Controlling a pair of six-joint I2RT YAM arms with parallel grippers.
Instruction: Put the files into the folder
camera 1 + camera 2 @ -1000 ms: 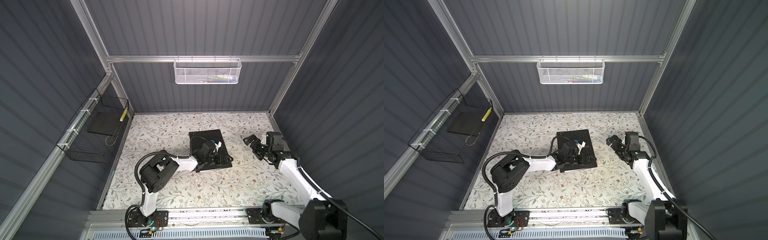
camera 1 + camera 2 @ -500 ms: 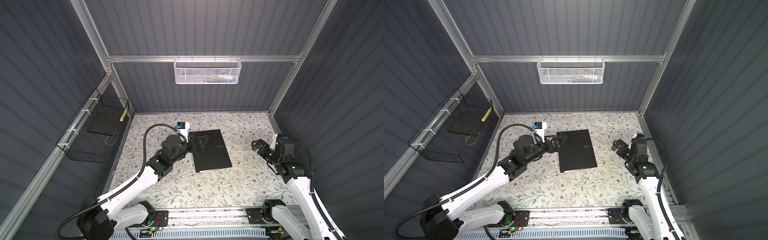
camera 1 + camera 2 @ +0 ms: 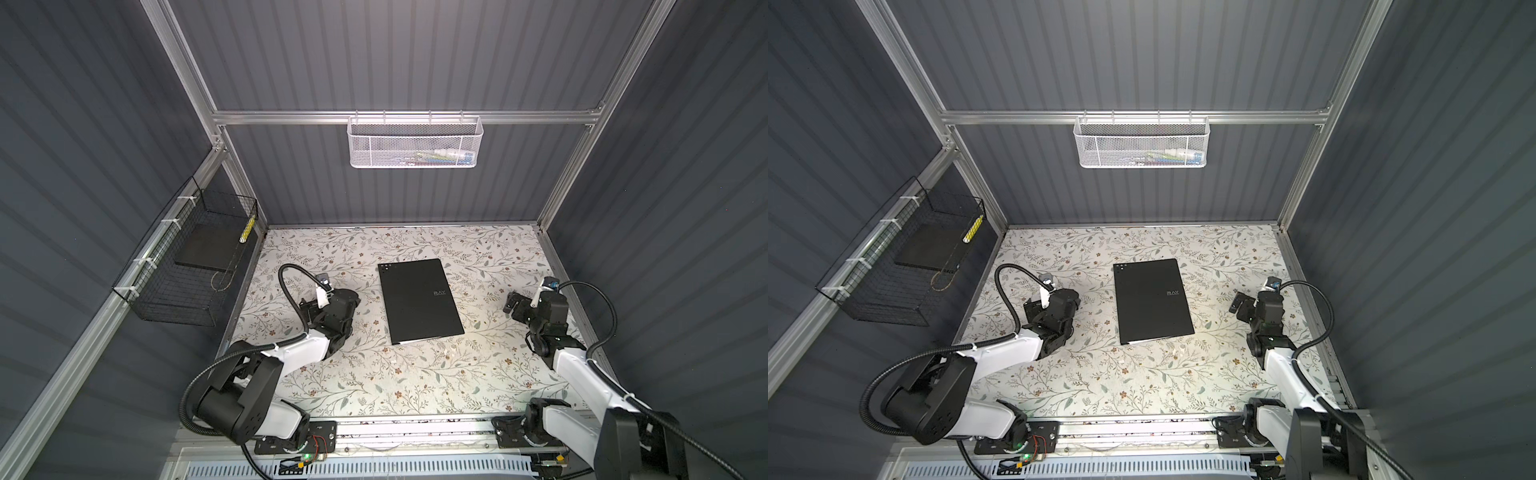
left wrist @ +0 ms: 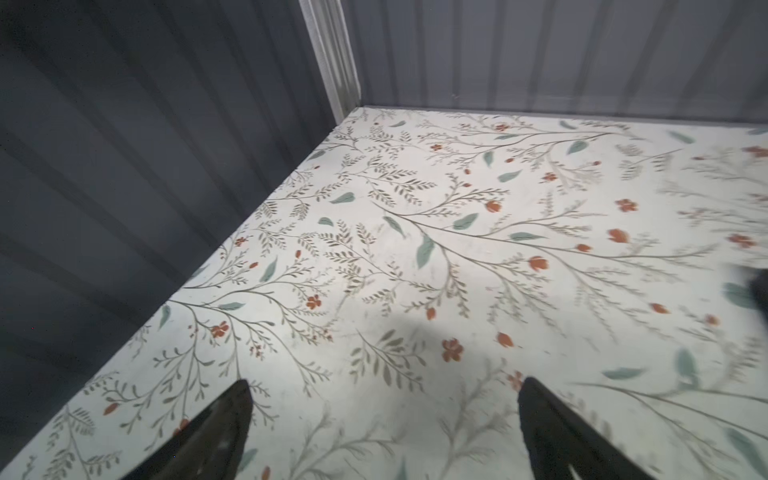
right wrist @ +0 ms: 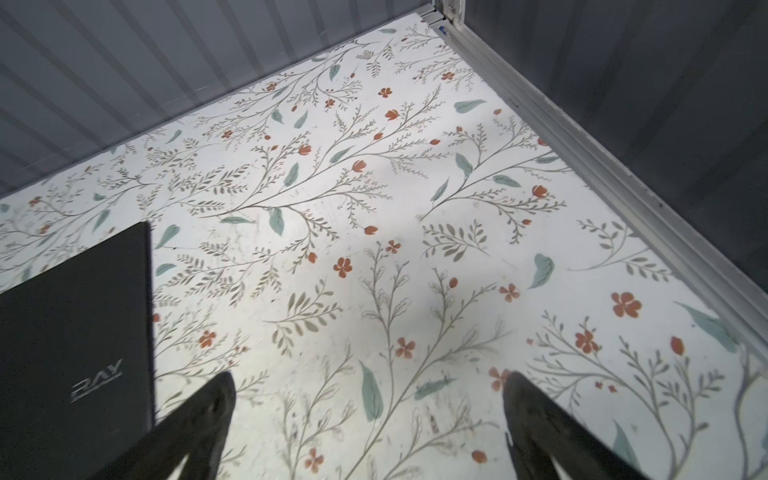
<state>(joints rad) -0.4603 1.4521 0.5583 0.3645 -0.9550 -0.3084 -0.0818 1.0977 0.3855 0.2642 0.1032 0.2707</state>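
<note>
I've got the folder (image 3: 419, 305) lying shut and flat mid-table (image 3: 415, 382), centre of frame in both top views. Its long axis runs top to bottom of frame, with the lower end leaning a bit right. Of the files (image 3: 409, 341) I see only a thin white sliver along the folder's lower edge, so I judge they're inside. No loose sheets elsewhere.

I have the left gripper (image 4: 382, 386) left of the folder and the right gripper (image 5: 370, 376) right of it, both still moving. Both are clear of it, jaws spread wide, holding nothing. The folder sits between them, about equally near to each.

Right jaws point past its right long edge toward the table's upper right corner; the logo shows lower left in the right wrist view. Left jaws face the upper left corner, away from it.

My read: job looks done. If that sliver needs tucking, either arm has to turn in toward the lower edge.
</note>
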